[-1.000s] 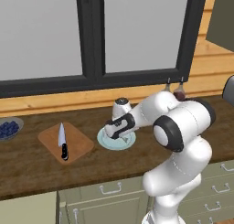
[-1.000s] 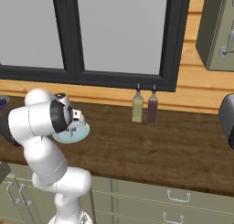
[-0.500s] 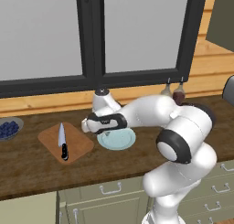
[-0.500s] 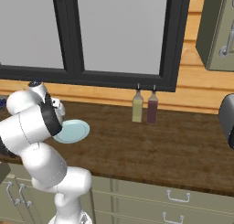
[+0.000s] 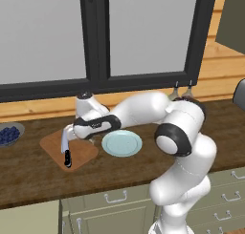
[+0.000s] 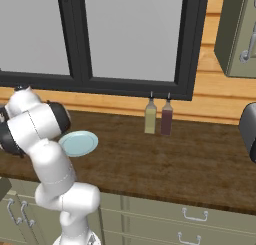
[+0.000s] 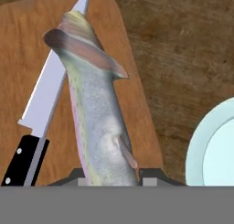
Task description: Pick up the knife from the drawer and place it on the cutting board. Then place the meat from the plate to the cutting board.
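Hand view: the knife (image 7: pixel 43 97) lies at the left on the cutting board (image 7: pixel 18 49), its broad silver blade running up toward the board's far edge and its black riveted handle at the lower left. Just right of it hangs the meat (image 7: pixel 98 127), a grey-white fish with a pinkish stripe along its side, a small fin and a brown-striped tail pointing away from the camera. The gripper (image 7: pixel 111 175) is clenched on its near end, a dark finger on each side. The fish overlaps the blade in this view and hangs above the board's middle, with bare wood to its right before the board's rounded edge. Right of that runs dark counter (image 7: pixel 183 58), then the rim of the pale blue-green plate (image 7: pixel 205 145).

In the left base view, a bowl of blue berries (image 5: pixel 9 134) sits well left of the board.
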